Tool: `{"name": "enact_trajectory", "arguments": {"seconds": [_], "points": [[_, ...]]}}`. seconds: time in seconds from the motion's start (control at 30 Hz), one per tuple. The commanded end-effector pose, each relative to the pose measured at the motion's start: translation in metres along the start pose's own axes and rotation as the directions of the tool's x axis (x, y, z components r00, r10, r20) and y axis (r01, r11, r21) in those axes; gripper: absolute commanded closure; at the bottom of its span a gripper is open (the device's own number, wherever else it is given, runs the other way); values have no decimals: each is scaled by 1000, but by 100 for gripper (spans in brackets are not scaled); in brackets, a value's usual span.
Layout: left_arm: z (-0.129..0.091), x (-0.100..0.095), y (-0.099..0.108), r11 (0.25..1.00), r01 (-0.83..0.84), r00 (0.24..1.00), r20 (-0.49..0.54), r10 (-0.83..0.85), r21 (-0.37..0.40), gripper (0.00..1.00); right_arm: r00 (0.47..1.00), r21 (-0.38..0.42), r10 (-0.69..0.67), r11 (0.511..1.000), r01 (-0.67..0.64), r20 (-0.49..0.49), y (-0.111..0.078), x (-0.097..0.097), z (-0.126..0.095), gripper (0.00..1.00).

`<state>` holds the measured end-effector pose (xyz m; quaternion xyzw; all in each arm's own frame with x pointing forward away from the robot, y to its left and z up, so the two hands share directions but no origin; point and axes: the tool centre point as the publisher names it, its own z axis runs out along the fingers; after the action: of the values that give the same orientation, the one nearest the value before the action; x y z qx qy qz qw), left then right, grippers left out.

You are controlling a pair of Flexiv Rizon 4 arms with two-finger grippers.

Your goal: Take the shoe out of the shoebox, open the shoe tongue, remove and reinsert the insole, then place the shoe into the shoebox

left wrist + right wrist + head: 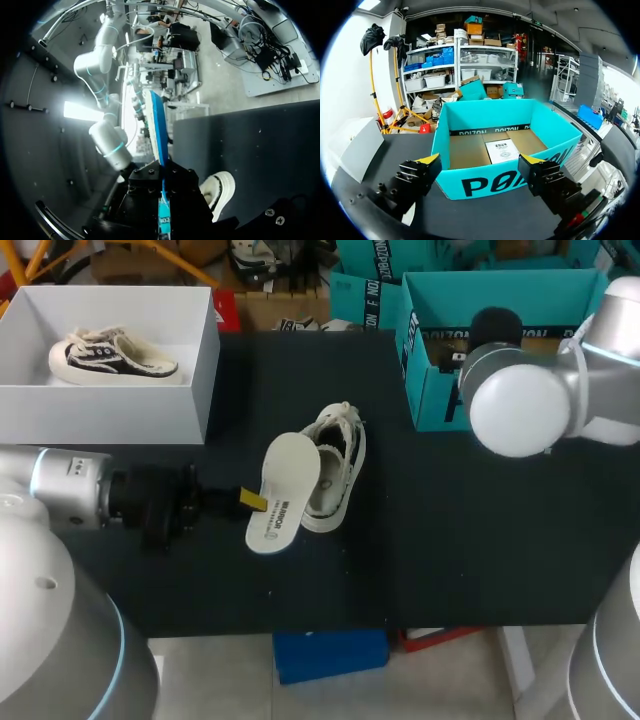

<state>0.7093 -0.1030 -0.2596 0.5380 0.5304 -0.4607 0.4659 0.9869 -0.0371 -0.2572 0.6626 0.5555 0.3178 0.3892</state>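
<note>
Counts: two claws, two shoes, one insole, two boxes. Left claw (pixel 250 500) is clamped on the side edge of the white insole (pixel 283 492). The insole is out of the shoe and tilted, its blue underside seen in the left wrist view, its far end overlapping the shoe. That shoe (pixel 338 465) lies mid-tabletop, outside both boxes. The black tabletop (pixel 450 540) shows the shoe well apart from the near and right edges. Further back, far left, a white box (pixel 120 410) holds the second shoe (pixel 110 355). Far right is the teal shoebox (pixel 435 390), top open, with a paper sheet (pixel 502 150) on its floor. Right claw (pixel 481 162) is spread wide, with the teal shoebox ahead of it.
</note>
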Motion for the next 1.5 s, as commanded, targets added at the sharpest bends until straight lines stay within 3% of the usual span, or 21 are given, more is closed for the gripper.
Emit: {"name": "enact_trajectory", "arguments": {"seconds": [0.03, 0.23, 0.4, 0.53, 0.7, 0.97, 1.17, 1.3, 1.33, 1.5], "points": [[-2, -2, -4, 1000, -1, 1000, -11, 1, -9, 100, 553, -150, 833, 548, -823, 10, -8, 2, 10, 0], [1, -2, -5, 1000, -1, 1000, -19, 1, -5, 100, 554, -225, 832, 544, -808, 24, -8, -19, 24, 0], [3, -5, -5, 1000, -4, 1000, -24, 4, -1, 100, 584, -288, 811, 570, -769, 44, -7, -30, 38, 0], [-1, -4, -3, 1000, -4, 999, -33, 4, -10, 100, 624, -279, 779, 587, -760, -59, -2, -33, 53, 0], [-2, -2, -2, 1000, 0, 999, -38, 0, -16, 100, 642, -156, 716, 626, -764, -275, 7, -21, 52, 0], [5, -2, -1, 1000, 4, 999, -41, -4, -9, 100, 549, -6, 659, 637, -771, -515, 19, -8, 45, 0], [6, -2, -1, 1000, 4, 999, -45, -4, -7, 100, 412, 110, 656, 602, -791, -633, 30, 4, 45, 0], [6, -3, -1, 1000, 4, 999, -48, -4, -11, 100, 295, 199, 680, 549, -812, -672, 40, 14, 46, 0], [6, -3, 0, 1000, 4, 999, -49, -4, -13, 100, 286, 207, 677, 549, -809, -678, 42, 16, 47, 0], [4, -3, 0, 1000, 3, 999, -51, -3, -18, 100, 351, 188, 640, 618, -763, -683, 54, 23, 52, 0]]}}
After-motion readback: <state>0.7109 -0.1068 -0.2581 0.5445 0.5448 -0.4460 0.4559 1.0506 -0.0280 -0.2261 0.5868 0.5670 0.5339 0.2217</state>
